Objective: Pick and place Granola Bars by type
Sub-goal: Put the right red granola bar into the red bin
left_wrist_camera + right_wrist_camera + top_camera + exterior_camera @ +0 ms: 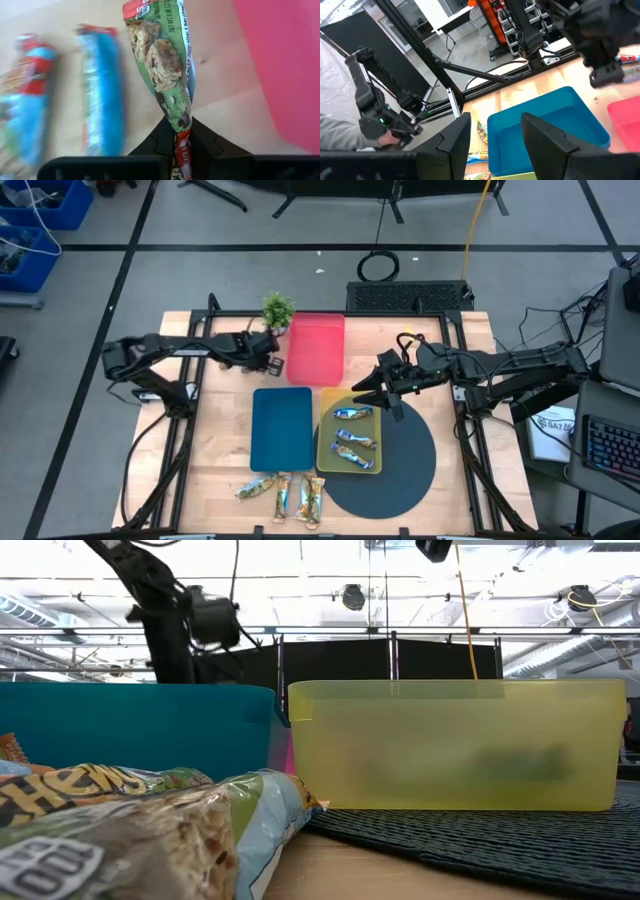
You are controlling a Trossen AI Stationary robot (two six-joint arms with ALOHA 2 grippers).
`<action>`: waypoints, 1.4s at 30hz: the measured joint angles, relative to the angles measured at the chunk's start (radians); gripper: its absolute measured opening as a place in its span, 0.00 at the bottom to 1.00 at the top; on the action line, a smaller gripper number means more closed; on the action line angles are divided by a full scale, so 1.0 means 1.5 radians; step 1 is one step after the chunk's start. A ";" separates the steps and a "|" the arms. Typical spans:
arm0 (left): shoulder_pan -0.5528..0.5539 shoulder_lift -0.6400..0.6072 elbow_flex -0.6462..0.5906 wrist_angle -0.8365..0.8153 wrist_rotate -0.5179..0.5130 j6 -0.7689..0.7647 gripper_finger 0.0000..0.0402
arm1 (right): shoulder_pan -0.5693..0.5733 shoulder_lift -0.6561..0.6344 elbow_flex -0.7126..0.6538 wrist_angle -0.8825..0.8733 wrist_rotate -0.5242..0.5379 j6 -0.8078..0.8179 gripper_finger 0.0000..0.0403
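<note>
My left gripper (268, 362) is at the red tray's (316, 348) left side, shut on a green-wrapped granola bar (162, 60). Two blue-and-red wrapped bars (102, 95) (30, 100) lie on the wood beside it. Three bars (352, 435) lie in the yellow tray (325, 462). Four more bars (283, 494) lie on the table near its near edge, and fill the low view's left (130, 830). The blue tray (282, 428) holds nothing. My right gripper (385, 392) is open (495, 135) above the yellow tray's far end. My left gripper pinches the green bar by its sealed red end (182, 142) between the two fingers (160, 142), coming from above and pointing down. The bar's length runs on past the fingertips, over the wood next to the red tray (280, 65).
A small potted plant (278, 308) stands at the red tray's far left corner. A dark round mat (395, 465) lies under the yellow tray's right side. In the low view the blue tray's wall (140, 735) and the yellow tray's wall (455, 745) stand side by side.
</note>
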 joint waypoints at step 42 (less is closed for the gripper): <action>0.062 0.217 0.345 0.069 0.171 0.447 0.05 | 0.000 -0.003 0.000 0.012 -0.035 -0.018 0.41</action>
